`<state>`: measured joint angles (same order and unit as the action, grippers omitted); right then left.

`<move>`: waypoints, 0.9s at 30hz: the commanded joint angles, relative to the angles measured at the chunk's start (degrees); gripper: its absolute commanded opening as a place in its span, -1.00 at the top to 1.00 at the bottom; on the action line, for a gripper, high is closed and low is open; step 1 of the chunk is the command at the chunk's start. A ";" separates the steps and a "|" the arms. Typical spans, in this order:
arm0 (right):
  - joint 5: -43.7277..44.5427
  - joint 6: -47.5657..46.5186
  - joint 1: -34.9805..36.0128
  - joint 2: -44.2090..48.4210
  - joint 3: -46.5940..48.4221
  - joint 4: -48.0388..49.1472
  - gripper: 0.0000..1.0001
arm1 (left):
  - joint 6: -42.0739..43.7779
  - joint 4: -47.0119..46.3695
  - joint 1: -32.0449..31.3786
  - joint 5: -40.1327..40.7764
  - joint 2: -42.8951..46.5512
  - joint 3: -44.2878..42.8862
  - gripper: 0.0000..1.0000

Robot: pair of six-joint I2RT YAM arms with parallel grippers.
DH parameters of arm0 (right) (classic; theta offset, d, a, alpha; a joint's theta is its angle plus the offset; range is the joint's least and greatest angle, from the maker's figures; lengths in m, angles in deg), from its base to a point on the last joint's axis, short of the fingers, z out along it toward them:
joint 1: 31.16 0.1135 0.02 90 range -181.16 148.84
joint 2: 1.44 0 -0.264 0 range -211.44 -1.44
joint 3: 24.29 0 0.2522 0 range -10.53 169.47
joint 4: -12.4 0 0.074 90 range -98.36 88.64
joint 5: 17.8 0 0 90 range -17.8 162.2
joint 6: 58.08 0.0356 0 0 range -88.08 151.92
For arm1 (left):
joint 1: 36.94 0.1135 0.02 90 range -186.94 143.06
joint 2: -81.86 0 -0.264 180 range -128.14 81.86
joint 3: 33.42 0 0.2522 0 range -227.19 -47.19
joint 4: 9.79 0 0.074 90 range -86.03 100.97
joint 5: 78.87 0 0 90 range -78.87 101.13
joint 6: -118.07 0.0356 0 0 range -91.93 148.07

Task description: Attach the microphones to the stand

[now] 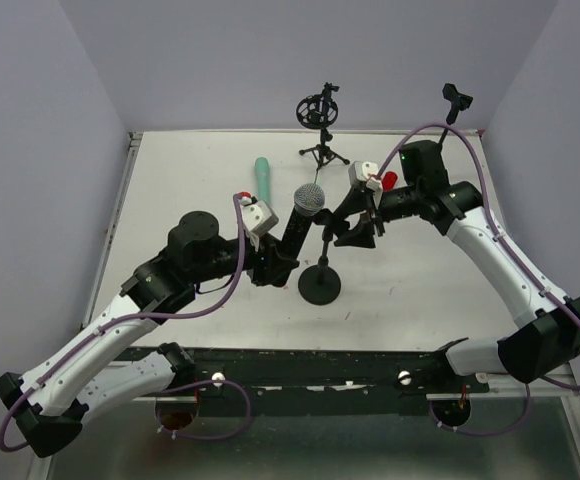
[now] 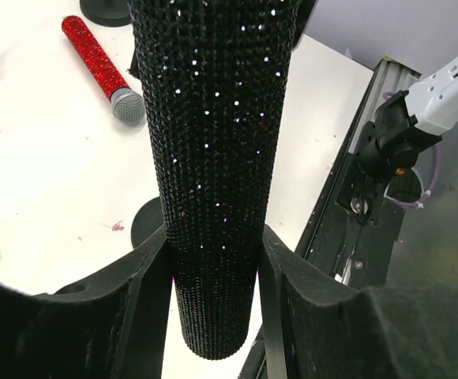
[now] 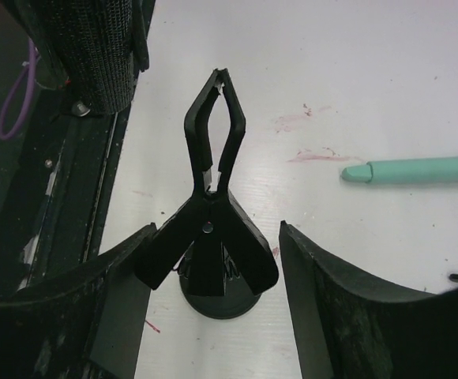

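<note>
Surface: white counter (image 1: 185, 190), lavender walls around.
Left: left gripper (image 2: 213, 268) clenched on the black microphone (image 2: 213, 142), held above the counter, mesh head tilted toward the stand (image 1: 320, 286).
Right: right gripper (image 3: 213, 237) spread open, fingers either side of the clip (image 3: 213, 146) atop the stand.
Loose: teal microphone (image 1: 262, 178) and red microphone (image 2: 101, 65) lying flat on the counter, apart from each other.

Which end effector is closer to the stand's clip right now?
Right. The right end effector sits open astride the clip; the left end effector, gripping the black microphone, is off to one side.
</note>
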<state>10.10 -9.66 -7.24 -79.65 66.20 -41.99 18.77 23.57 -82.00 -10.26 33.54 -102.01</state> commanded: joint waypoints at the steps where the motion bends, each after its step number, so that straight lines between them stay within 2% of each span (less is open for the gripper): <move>1: 0.76 -1.92 0.42 0.43 -0.09 -2.62 -0.23 | 2.00 0.35 0.23 1.61 -0.11 -1.60 1.00; 5: -0.29 -4.20 0.42 0.26 0.61 -4.73 0.31 | 3.49 1.50 0.32 2.40 -0.81 -2.47 1.00; 9: -0.38 -5.70 0.42 0.52 0.70 -5.70 0.49 | 5.08 2.64 0.93 3.02 -1.08 -3.53 1.00; 15: -0.73 -6.14 0.42 0.70 0.70 -5.61 0.57 | 11.82 5.10 3.74 -0.14 -2.48 -5.72 1.00; 19: -1.17 -6.32 0.42 0.43 0.79 -5.87 0.58 | 16.76 7.30 8.05 -7.52 -6.78 -8.97 1.00; 27: -1.79 -6.41 0.42 -0.09 1.05 -6.05 0.59 | 20.37 6.86 8.06 -14.73 -15.22 -13.90 1.00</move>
<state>9.57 -15.71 -7.22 -79.63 66.22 -46.01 35.41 30.63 -73.70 -18.12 21.04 -112.70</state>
